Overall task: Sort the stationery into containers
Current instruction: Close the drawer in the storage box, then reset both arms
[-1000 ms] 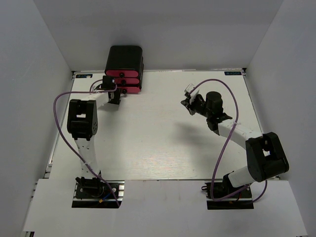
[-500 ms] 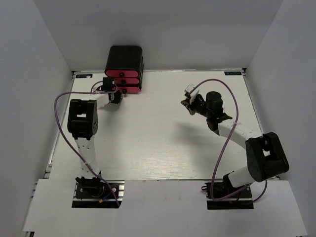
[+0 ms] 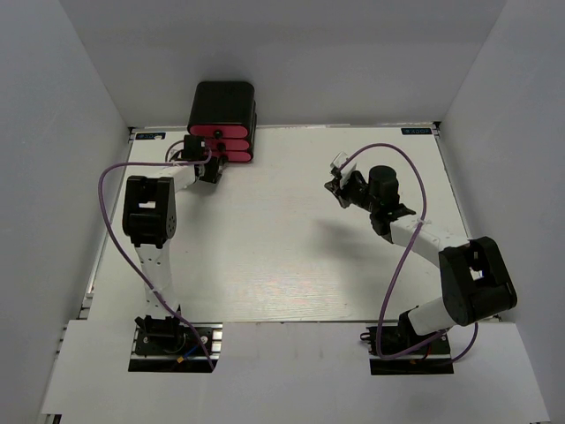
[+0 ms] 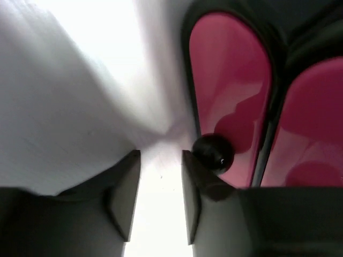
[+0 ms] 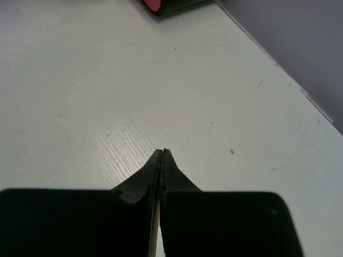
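Note:
The black cabinet (image 3: 222, 104) stands at the table's far left with three pink-red drawers (image 3: 231, 146) stacked in it. My left gripper (image 3: 209, 169) is right in front of the lowest drawer. In the left wrist view my left gripper (image 4: 161, 156) is open with a narrow gap and holds nothing. A black round knob (image 4: 213, 152) on a pink drawer front (image 4: 230, 80) sits just outside my right-hand finger (image 4: 188, 182), and a second drawer front (image 4: 316, 123) shows beside it. My right gripper (image 3: 336, 186) is shut and empty (image 5: 162, 152) above the bare table. No stationery is in view.
The white table (image 3: 282, 247) is walled in by grey panels on the left, back and right. A corner of the cabinet (image 5: 161, 5) shows at the top of the right wrist view. Purple cables (image 3: 104, 190) loop beside both arms.
My left gripper has moved a little closer to the drawer fronts. The right arm has not moved.

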Motion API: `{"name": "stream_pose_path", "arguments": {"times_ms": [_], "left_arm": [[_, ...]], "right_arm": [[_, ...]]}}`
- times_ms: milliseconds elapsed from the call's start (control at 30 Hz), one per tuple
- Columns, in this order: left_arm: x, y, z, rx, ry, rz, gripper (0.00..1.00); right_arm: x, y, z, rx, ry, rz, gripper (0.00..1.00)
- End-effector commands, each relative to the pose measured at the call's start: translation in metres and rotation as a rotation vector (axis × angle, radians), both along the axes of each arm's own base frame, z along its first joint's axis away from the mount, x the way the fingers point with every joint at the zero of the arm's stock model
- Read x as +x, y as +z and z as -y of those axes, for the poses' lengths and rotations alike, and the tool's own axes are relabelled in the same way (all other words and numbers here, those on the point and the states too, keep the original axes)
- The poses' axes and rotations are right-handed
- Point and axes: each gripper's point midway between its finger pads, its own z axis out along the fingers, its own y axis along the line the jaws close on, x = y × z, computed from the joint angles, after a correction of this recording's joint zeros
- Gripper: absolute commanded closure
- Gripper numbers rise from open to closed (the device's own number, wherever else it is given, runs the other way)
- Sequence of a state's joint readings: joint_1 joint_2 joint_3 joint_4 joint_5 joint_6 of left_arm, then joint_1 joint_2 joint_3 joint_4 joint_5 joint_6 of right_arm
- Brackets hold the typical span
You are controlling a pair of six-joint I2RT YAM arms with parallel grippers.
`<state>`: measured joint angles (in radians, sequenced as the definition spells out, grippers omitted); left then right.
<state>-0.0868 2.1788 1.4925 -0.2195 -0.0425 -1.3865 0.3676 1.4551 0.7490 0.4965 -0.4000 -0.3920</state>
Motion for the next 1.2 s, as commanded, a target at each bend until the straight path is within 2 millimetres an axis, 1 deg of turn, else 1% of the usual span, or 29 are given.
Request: {"name": "stream_pose_path", "arguments": {"times_ms": [0,33,67,100,133,167,233,267,300,333,433,567,600,633,667,700,767,800,833,867,900,933,967,1000,1033,1067,1100,1133,1167], "left_arm": [[-0.041,-0.053,-0.001,0.035,-0.036,-0.199,0.45],[-0.042,-0.058,-0.001,0.036,-0.036,-0.208,0.42],[-0.042,-0.058,-0.001,0.036,-0.036,-0.208,0.36],[-0.042,-0.058,-0.001,0.036,-0.036,-0.208,0.34],[-0.039,-0.054,0.001,0.028,-0.041,-0.2,0.34],[-0.039,-0.054,0.001,0.028,-0.041,-0.2,0.33],[-0.037,-0.056,0.001,0.028,-0.041,-0.2,0.33],[-0.037,-0.056,0.001,0.028,-0.041,-0.2,0.33],[-0.034,-0.052,0.001,0.027,-0.041,-0.189,0.33],[-0.033,-0.052,0.001,0.027,-0.041,-0.189,0.33],[-0.037,-0.056,0.001,0.028,-0.041,-0.2,0.41],[-0.058,-0.065,-0.001,0.03,-0.042,-0.232,0.51],[-0.061,-0.063,-0.001,0.03,-0.042,-0.23,0.56],[-0.065,-0.067,-0.002,0.031,-0.042,-0.243,0.59],[-0.069,-0.067,-0.002,0.031,-0.042,-0.243,0.62],[-0.071,-0.064,-0.002,0.031,-0.042,-0.24,0.69],[-0.081,-0.067,-0.002,0.029,-0.054,-0.251,0.75],[-0.083,-0.066,-0.002,0.036,-0.066,-0.244,0.77],[-0.086,-0.061,-0.002,0.047,-0.082,-0.236,0.78],[-0.098,-0.065,-0.002,0.049,-0.101,-0.257,0.78],[-0.101,-0.063,0.002,0.059,-0.125,-0.246,0.8],[-0.112,-0.067,0.0,0.07,-0.141,-0.258,0.8],[-0.117,-0.058,0.001,0.086,-0.184,-0.241,0.8],[-0.122,-0.055,0.004,0.086,-0.223,-0.231,0.78],[-0.135,-0.059,0.004,0.094,-0.253,-0.249,0.74],[-0.144,-0.058,0.008,0.126,-0.327,-0.244,0.7],[-0.146,-0.043,0.014,0.118,-0.383,-0.199,0.66],[-0.16,-0.046,0.013,0.127,-0.417,-0.207,0.6],[-0.168,-0.042,0.017,0.134,-0.484,-0.184,0.42]], "right_arm": [[-0.001,0.017,-0.001,0.021,0.013,0.05,1.0],[0.0,0.015,-0.001,0.019,0.012,0.048,1.0],[-0.001,0.016,-0.001,0.02,0.014,0.05,1.0],[0.0,0.016,0.001,0.02,0.007,0.049,1.0],[-0.001,0.017,-0.001,0.02,0.012,0.051,1.0],[-0.001,0.015,0.0,0.018,0.012,0.049,1.0],[0.0,0.018,0.0,0.019,0.011,0.056,1.0],[-0.001,0.015,0.0,0.017,0.011,0.048,1.0],[0.0,0.018,0.0,0.019,0.01,0.056,1.0],[0.0,0.016,0.0,0.017,0.012,0.053,1.0],[0.0,0.016,0.001,0.016,0.008,0.049,1.0],[0.0,0.016,-0.001,0.017,0.014,0.05,1.0],[0.0,0.016,0.0,0.018,0.013,0.052,1.0],[-0.001,0.014,0.0,0.018,0.017,0.047,1.0],[-0.001,0.015,-0.001,0.019,0.018,0.047,1.0],[-0.001,0.014,-0.001,0.018,0.019,0.047,1.0],[-0.001,0.015,-0.002,0.02,0.023,0.049,1.0],[-0.002,0.015,-0.001,0.02,0.023,0.049,1.0],[-0.002,0.015,-0.002,0.019,0.025,0.048,1.0],[-0.002,0.014,-0.001,0.018,0.025,0.046,0.9],[-0.003,0.013,-0.002,0.01,0.031,0.045,0.81],[-0.005,0.012,-0.002,0.009,0.036,0.039,0.73],[-0.006,0.012,-0.003,0.009,0.041,0.039,0.66],[-0.008,0.01,-0.003,0.008,0.051,0.029,0.5],[-0.01,0.008,-0.004,0.008,0.057,0.024,0.43],[-0.012,0.007,-0.004,0.008,0.061,0.015,0.38],[-0.014,0.007,-0.005,0.015,0.071,0.007,0.25],[-0.016,0.008,-0.005,0.025,0.077,-0.005,0.16],[-0.019,0.006,-0.007,0.031,0.083,-0.025,0.1]]}}
